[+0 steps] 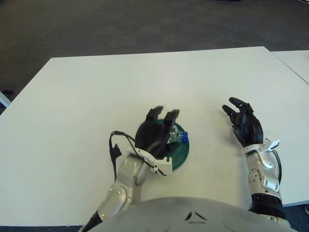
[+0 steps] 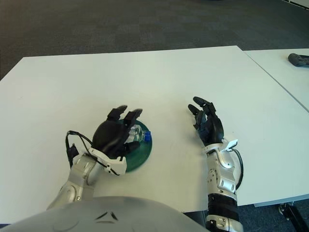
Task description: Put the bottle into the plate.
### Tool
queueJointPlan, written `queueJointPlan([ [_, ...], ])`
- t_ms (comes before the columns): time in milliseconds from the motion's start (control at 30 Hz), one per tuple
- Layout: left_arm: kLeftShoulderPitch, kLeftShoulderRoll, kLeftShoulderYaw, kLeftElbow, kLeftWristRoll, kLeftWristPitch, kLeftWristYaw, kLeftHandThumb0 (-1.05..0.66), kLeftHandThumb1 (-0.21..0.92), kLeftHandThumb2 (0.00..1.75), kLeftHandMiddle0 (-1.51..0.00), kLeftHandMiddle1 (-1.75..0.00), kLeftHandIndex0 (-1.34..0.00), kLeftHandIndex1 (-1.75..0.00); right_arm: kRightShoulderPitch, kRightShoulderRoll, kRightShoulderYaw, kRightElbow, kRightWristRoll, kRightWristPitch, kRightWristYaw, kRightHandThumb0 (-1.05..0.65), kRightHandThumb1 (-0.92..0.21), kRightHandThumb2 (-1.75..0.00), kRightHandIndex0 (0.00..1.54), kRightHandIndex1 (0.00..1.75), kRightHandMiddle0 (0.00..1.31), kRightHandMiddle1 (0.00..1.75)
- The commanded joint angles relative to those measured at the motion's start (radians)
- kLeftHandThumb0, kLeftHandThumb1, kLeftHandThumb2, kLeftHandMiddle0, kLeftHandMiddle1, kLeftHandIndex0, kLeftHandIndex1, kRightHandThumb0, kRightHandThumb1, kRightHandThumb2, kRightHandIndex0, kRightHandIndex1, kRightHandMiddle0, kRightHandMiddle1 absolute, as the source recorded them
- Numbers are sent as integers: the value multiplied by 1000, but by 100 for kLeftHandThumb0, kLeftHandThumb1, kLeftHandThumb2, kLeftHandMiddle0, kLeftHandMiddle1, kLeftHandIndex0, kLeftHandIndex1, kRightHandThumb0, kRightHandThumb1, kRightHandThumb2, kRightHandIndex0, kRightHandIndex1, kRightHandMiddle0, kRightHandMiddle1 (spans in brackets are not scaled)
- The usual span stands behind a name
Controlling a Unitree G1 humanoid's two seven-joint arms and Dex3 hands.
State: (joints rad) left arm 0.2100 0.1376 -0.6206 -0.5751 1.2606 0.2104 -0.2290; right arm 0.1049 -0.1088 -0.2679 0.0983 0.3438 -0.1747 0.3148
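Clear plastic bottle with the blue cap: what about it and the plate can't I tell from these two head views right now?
- Clear plastic bottle with blue cap: mostly covered by the left hand; grip or release unclear.
- Round dark green plate: its left part is hidden under that hand and wrist.
- Whether the bottle rests on the plate: contact hidden.
- Right hand: idle, right of the plate, holding nothing.

Bottle (image 1: 176, 135) label: hidden by the left hand, no words I can read.
Plate (image 1: 182, 153): I find no print.
Table (image 1: 96, 96): I find no marks or numbers.
Readable text overall: none.
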Motion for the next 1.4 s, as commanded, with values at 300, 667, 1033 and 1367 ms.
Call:
queueJointPlan([
  [300, -56, -49, 46, -22, 65, -31, 93, -105, 92, 95, -30, -4, 0, -70, -17, 7, 4, 9, 2, 19, -24, -62, -92, -66, 50, 74, 27, 101],
  [667, -103, -80, 76, -32, 100, -28, 54, -105, 92, 89, -27, -2, 0, -62, -37, 3, 22, 0, -9, 64, -45, -64, -92, -56, 48, 74, 26, 100],
  [1033, -80, -43, 280, 19, -159, -19, 47, -95, 92, 104, -29, -3, 0, -47, -36, 8, 27, 9, -2, 69, -47, -66, -92, -55, 48, 73, 25, 100],
  [1367, -78, -123, 494, 214, -454, -45, 309, -71, 92, 109, -60, -14, -12, -95, -35, 7, 11, 26, -25, 34, -52, -61, -92, -57, 51, 74, 25, 99],
])
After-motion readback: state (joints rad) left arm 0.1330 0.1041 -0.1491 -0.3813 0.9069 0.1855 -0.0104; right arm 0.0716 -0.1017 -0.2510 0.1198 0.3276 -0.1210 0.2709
